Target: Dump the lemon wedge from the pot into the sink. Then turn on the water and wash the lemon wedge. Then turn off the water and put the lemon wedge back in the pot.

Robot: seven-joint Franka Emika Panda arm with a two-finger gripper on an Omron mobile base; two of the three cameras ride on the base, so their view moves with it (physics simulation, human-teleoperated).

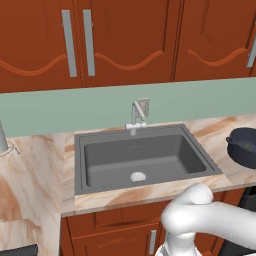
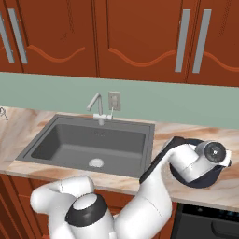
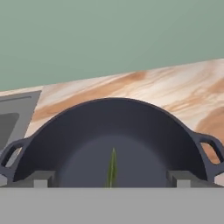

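Holding nothing — one lemon wedge (image 3: 112,168) in one pot (image 3: 87,144).

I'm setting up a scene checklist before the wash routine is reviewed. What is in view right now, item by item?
sink: one, dark grey, recessed in the marble counter, basin dry.
drain: one, silver-white, round, on the sink floor.
faucet: one, silver, at the sink's back edge.
pot: one, dark navy-black, with side handles, on the counter to the right of the sink.
lemon wedge: one, yellowish-green sliver, lying inside the pot.
counter: one, beige-orange marble, around the sink.
backsplash: one, pale green, behind the counter.
upper cabinets: dark red-brown, with grey handles, above the backsplash.
outlet plate: one, grey, on the backsplash by the faucet.
gripper: one, light grey fingertips, open, astride the lemon wedge over the pot.
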